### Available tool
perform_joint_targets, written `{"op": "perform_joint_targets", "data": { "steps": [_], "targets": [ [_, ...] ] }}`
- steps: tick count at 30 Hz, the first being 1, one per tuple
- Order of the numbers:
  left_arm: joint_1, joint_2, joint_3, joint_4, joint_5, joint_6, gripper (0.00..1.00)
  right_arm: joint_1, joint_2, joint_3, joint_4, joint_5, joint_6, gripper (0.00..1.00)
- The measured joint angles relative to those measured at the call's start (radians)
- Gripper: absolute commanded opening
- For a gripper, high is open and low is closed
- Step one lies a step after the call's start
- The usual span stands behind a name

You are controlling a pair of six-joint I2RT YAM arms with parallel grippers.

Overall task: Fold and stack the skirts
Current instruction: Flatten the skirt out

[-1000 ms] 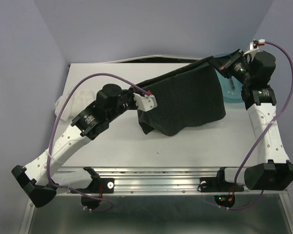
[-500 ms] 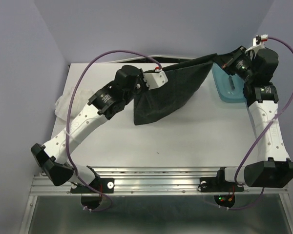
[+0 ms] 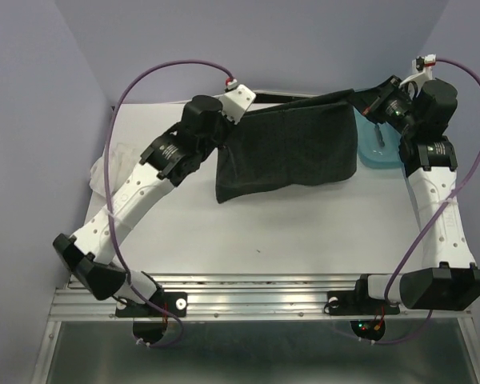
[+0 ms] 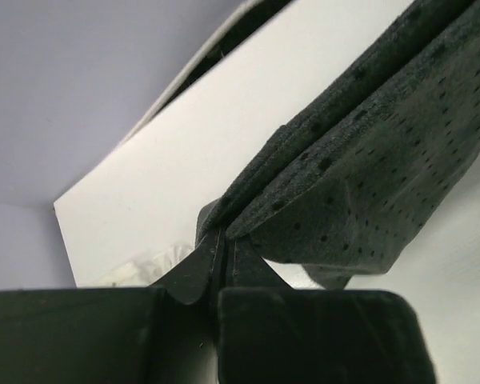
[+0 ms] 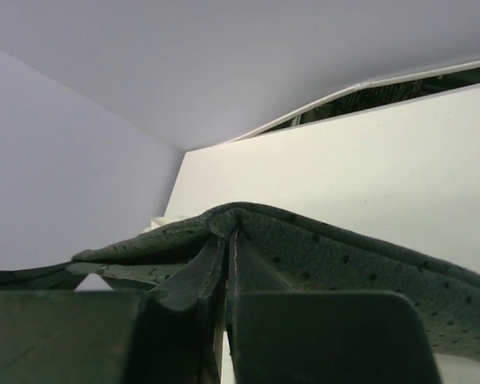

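The charcoal-black dotted skirt (image 3: 292, 152) hangs stretched between both arms above the far half of the table, its lower edge near the surface. My left gripper (image 3: 230, 120) is shut on its upper left corner (image 4: 248, 208). At the upper right corner (image 5: 248, 220), my right gripper (image 3: 358, 102) is shut on the cloth. The white ruffled skirt (image 3: 104, 170) lies bunched at the table's left edge, partly hidden by the left arm; a bit of it shows in the left wrist view (image 4: 148, 264).
A teal plastic bin (image 3: 382, 148) stands at the far right of the table (image 3: 288, 232), under the right arm. Purple walls close in the back and sides. A dark gap runs along the table's far edge (image 5: 400, 88).
My left gripper has risen and swung back and left, swinging the dark skirt, already stretched between both grippers, and spreading it wider. The right gripper has held its place.
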Motion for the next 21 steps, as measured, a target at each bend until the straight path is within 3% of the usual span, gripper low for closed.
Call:
{"op": "perform_joint_targets", "data": {
  "steps": [6, 12, 17, 21],
  "targets": [
    [-0.007, -0.29, -0.152, 0.113, 0.051, -0.029, 0.0, 0.012, -0.075, 0.0, -0.035, -0.077, -0.034, 0.01],
    [-0.005, -0.462, -0.175, 0.061, 0.212, -0.038, 0.0, 0.018, -0.29, 0.0, -0.092, -0.129, -0.08, 0.01],
    [0.017, -0.502, -0.175, -0.013, 0.317, -0.042, 0.01, 0.017, -0.396, 0.0, -0.168, -0.147, -0.095, 0.01],
    [0.029, -0.444, -0.173, -0.039, 0.325, -0.052, 0.06, 0.015, -0.327, 0.001, -0.219, -0.122, -0.099, 0.01]
  ]
}}
